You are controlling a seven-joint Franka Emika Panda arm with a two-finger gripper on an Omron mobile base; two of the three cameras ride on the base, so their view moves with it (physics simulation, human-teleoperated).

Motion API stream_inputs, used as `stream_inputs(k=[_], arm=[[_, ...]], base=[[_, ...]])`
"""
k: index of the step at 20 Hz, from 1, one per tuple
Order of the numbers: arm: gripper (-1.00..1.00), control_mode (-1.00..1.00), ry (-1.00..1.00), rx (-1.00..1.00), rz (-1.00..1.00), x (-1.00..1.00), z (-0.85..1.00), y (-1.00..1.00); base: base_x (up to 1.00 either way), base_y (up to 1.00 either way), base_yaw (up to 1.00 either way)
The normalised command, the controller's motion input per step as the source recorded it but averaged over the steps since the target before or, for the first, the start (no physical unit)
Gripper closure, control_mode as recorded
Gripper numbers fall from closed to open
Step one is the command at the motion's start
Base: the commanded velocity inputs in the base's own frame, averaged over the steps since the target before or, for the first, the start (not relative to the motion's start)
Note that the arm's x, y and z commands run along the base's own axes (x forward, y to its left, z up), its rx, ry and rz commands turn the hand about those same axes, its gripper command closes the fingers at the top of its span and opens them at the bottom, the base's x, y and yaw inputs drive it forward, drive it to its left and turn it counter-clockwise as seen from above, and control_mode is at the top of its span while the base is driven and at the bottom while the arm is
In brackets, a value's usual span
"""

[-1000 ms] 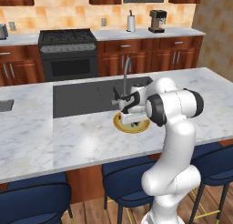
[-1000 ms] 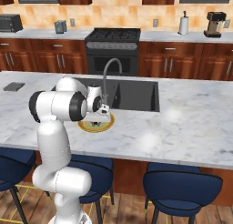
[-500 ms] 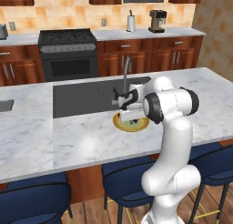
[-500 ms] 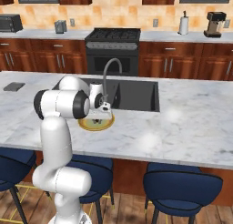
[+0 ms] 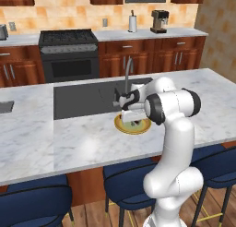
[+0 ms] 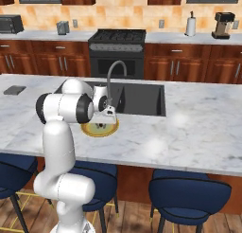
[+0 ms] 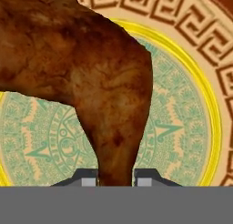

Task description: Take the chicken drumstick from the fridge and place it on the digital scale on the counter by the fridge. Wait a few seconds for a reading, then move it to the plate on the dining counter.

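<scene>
In the hand view the orange-brown chicken drumstick (image 7: 91,68) hangs close over the plate (image 7: 205,95), whose rim is yellow-orange around a green patterned centre. The meat's narrow end runs down between my two fingertips (image 7: 88,178). My gripper (image 7: 117,180) is shut on it. From the base views the gripper (image 5: 131,115) (image 6: 108,117) points down just above the plate (image 5: 119,126) (image 6: 87,129) on the marble dining counter (image 5: 69,138), by the sink's front edge. The drumstick is too small to make out there.
A dark sink (image 5: 87,99) with a curved faucet (image 5: 128,69) lies right behind the plate. A flat grey slab, the digital scale (image 6: 15,90), sits far left on the counter. Blue stools (image 5: 133,180) line the near side. Stove and cabinets stand along the back wall.
The arm's elbow has shifted slightly toward the sink side; the gripper stays over the plate with the drumstick in it.
</scene>
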Motion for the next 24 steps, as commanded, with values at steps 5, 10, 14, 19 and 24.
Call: stream_inputs(k=[5, 10, 14, 19, 24], arm=[[-1.00, -1.00, 0.01, 0.00, 0.00, 0.00, 0.00, 0.00], [-1.00, -1.00, 0.01, 0.00, 0.00, -0.12, 0.00, 0.00], [-1.00, -1.00, -0.10, 0.05, 0.00, -0.86, 0.34, -0.03], [-1.00, -1.00, -0.09, 0.02, 0.00, -0.99, 0.64, -0.03], [-1.00, -1.00, -0.04, 0.00, 0.01, -1.00, 0.82, 0.00]], base=[[0.00, 0.00, 0.00], [0.00, 0.00, 0.00], [0.00, 0.00, 0.00], [0.00, 0.00, 0.00], [0.00, 0.00, 0.00]])
